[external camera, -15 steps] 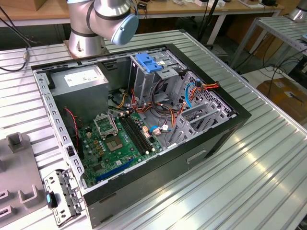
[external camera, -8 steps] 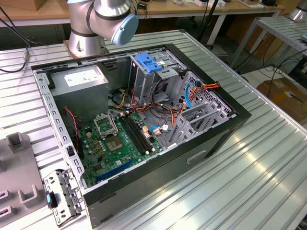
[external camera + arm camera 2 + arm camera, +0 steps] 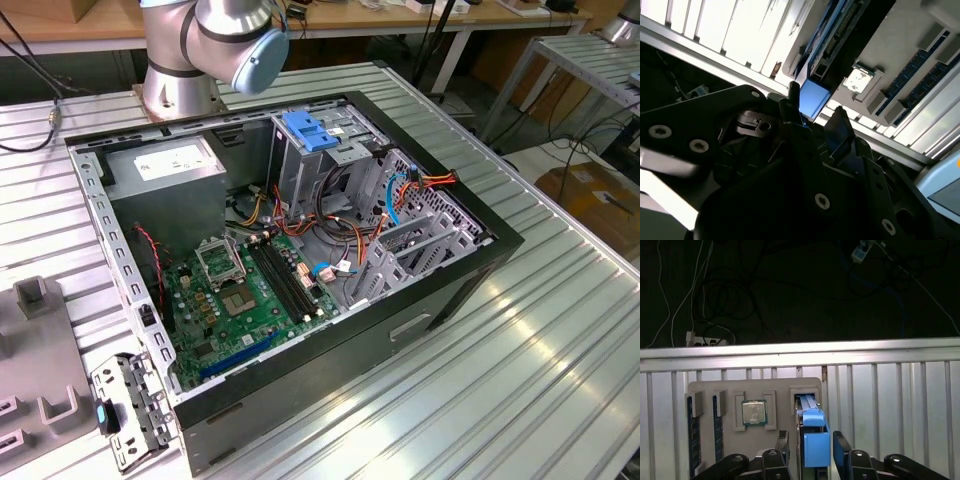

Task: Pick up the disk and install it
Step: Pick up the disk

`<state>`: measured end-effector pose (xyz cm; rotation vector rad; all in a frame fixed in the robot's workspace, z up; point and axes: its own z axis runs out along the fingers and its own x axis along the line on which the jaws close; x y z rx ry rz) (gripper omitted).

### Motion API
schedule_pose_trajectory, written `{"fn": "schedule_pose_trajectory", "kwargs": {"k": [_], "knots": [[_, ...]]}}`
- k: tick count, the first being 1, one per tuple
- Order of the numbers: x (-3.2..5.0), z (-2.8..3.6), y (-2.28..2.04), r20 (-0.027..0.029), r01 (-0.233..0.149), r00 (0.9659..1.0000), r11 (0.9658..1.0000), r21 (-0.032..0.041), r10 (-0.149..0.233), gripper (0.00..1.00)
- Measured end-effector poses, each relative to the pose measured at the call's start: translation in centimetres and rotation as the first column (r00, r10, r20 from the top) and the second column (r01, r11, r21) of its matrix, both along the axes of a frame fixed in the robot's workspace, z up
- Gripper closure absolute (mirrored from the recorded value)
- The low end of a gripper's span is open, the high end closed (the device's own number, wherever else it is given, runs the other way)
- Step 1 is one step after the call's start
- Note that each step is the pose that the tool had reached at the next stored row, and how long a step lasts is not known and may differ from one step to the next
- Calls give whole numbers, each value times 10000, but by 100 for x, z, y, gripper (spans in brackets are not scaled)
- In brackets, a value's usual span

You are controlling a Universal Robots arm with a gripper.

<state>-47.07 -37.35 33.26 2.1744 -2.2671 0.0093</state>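
The disk [image 3: 814, 432] stands on edge in a slot of a grey tray [image 3: 715, 390], and from this angle it offers its narrow side: a bright blue plastic rail and end block over a thin dark metal body, with its label face turned out of sight, so no writing can be read on it. In the first wrist view the hand [image 3: 811, 435] sits right at the disk's blue end. Its two black fingers [image 3: 840, 450] are apart, one on each side of the block and just beside it, with a sliver of gap visible on both sides. The second wrist view shows the same straddle, the blue block between the dark fingertips [image 3: 794, 92]. Beside the disk's slot the tray also holds a processor chip [image 3: 754, 412], whose metal lid carries print too small to make out, and two memory modules [image 3: 717, 430] standing in their own slots. The tray lies on a ribbed aluminium surface [image 3: 900, 405]. In the exterior view an open computer case [image 3: 400, 330] rests on that surface, with a green motherboard [image 3: 250, 300], a grey power supply [image 3: 165, 175] bearing a white sticker [image 3: 172, 157] with illegible print, and a blue plastic handle piece [image 3: 310, 130] on top of the drive cage.
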Motion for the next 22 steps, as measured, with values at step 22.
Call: {"fn": "schedule_pose_trajectory", "kwargs": {"k": [22], "knots": [[-8, -322, 21, 118, -208, 9997, 9998, -18, 208, 52]]}}
